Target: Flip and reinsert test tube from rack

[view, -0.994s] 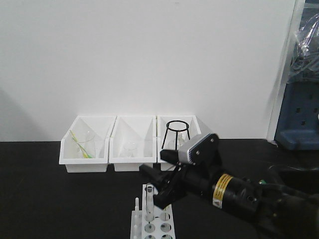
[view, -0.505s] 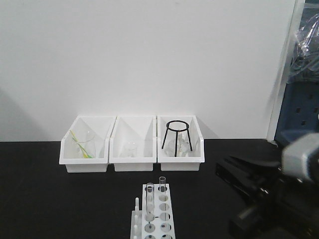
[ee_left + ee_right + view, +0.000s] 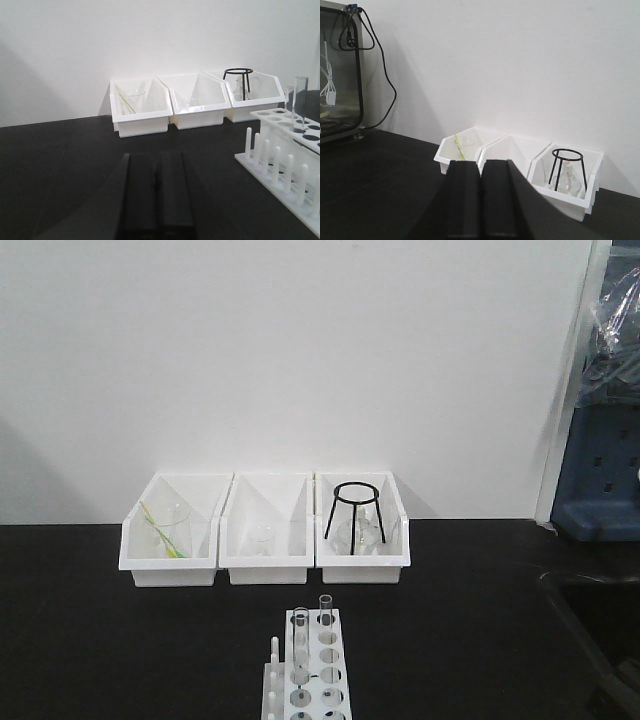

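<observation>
Left hand (image 3: 157, 187) low over the black counter (image 3: 100, 640), fingers pressed together, gripping nothing. Right hand (image 3: 480, 197) likewise closed and empty, level, facing three white bins (image 3: 265, 540). Bins holding, left to right — a beaker (image 3: 172, 530) with a yellow-green rod, a small beaker, a black wire tripod (image 3: 355, 508). Near the front edge, the rack (image 3: 305, 685) — the test tube (image 3: 301, 645) upright in a hole, a second tube (image 3: 325, 615) just beside.

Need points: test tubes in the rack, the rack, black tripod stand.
test tubes (image 3: 301, 638): front view, left tube's glass shaft.
rack (image 3: 327, 678): front view, top plate between holes.
black tripod stand (image 3: 355, 492): front view, top ring.
</observation>
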Robot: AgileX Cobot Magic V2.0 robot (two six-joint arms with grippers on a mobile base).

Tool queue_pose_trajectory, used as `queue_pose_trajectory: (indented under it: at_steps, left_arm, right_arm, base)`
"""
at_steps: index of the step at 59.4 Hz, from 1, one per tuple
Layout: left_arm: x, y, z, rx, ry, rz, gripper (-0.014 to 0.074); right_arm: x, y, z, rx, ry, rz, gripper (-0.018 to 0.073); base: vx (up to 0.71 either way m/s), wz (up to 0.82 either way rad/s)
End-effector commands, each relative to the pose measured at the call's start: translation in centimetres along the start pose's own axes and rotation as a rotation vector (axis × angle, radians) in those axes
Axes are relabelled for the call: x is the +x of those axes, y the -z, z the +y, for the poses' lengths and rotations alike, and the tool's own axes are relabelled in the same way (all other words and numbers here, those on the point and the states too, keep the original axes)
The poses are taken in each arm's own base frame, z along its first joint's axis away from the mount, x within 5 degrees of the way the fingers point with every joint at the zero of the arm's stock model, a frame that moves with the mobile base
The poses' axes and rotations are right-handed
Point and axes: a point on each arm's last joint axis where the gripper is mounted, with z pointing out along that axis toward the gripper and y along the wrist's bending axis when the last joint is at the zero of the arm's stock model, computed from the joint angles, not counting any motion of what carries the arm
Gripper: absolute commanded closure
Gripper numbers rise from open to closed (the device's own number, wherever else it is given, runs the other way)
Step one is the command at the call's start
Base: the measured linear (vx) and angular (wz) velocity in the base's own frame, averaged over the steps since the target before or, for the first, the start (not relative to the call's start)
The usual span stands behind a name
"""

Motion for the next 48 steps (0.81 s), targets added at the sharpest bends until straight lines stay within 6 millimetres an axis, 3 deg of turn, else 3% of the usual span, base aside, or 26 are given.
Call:
queue_pose_trajectory:
  at_steps: [1, 11, 16, 37, 48]
  left_arm:
    - [-1.0, 0.1, 0.0, -0.002, 0.002, -0.095, 0.0602]
    - [-1.0, 0.1, 0.0, -0.002, 0.002, -0.095, 0.0602]
    - [-1.0, 0.1, 0.0, -0.002, 0.002, -0.095, 0.0602]
    - [-1.0, 0.1, 0.0, -0.002, 0.002, -0.095, 0.0602]
    - [-1.0, 0.1, 0.0, -0.002, 0.002, -0.095, 0.0602]
  right_arm:
    - [-1.3, 0.1, 0.2, -0.028, 0.007, -0.065, 0.057]
    - [-1.0, 0.2, -0.2, 0.022, -0.011, -0.037, 0.057]
    - [0.1, 0.8, -0.8, 0.098, -0.051, -0.003, 0.057]
    - [9.8, 5.6, -2.3, 0.439, 0.076, 0.11, 0.057]
    - [9.7, 7.0, -2.0, 0.506, 0.094, 0.051, 0.057]
  base:
    - [0.0, 0.0]
    - [0.0, 0.0]
    - [0.0, 0.0]
    - [0.0, 0.0]
    - [0.0, 0.0]
